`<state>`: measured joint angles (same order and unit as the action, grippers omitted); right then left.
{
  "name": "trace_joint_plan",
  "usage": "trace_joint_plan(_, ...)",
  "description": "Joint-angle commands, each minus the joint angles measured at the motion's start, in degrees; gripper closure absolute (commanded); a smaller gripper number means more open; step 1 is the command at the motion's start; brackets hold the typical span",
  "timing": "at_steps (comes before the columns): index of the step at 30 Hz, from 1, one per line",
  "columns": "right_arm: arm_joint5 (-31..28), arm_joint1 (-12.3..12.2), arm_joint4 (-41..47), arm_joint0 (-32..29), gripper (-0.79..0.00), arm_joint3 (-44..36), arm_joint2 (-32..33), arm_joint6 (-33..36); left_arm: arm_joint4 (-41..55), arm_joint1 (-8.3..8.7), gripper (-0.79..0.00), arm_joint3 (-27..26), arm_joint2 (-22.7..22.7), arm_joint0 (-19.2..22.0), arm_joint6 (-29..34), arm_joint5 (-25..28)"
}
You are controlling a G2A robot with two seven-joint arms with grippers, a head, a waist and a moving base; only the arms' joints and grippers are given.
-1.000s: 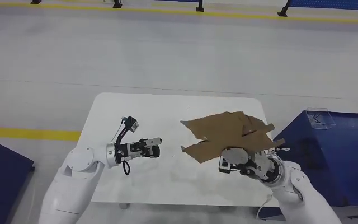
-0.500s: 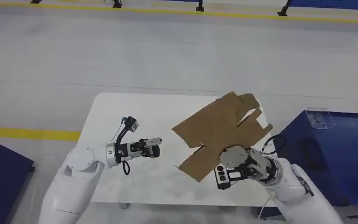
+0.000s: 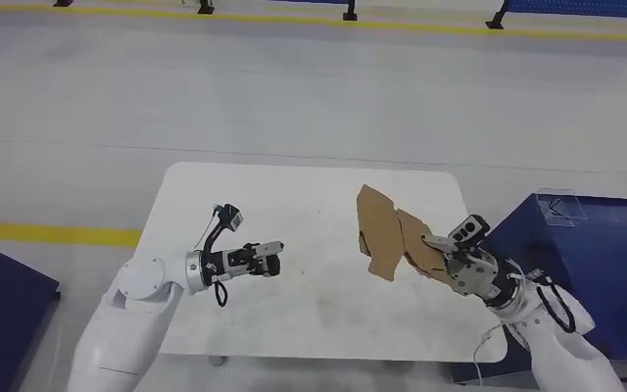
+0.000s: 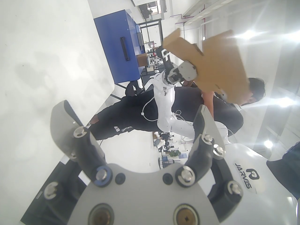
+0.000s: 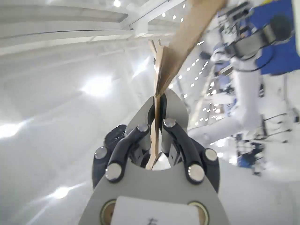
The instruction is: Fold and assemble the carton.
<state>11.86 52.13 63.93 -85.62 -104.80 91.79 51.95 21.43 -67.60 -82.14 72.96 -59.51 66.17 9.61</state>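
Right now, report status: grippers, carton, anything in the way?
Right gripper shut on carton, lifted off table. Left gripper open, empty, apart from carton. Blue bin close beside right arm.

That carton [image 3: 380,230] is plain brown cardboard, matt, raw layered edge showing; right gripper [image 5: 160,99] is pale brushed metal, black plastic links, shiny bolts, left gripper [image 4: 132,111] the same; table [image 3: 294,196] white, smooth, faint sheen
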Motion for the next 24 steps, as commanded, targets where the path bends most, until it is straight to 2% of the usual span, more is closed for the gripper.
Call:
trace_joint_plan(1,-1.4,0.1,-2.8,0.7,0.0,1.8,-0.8,-0.7,0.0,0.0,-0.785,0.0,0.0,0.0,0.0,0.0)
trace_joint_plan(24,-2.0,0.4,-2.4,1.7,0.0,2.8,-2.0,-1.8,0.0,0.0,-0.785,0.0,0.0,0.0,0.0,0.0)
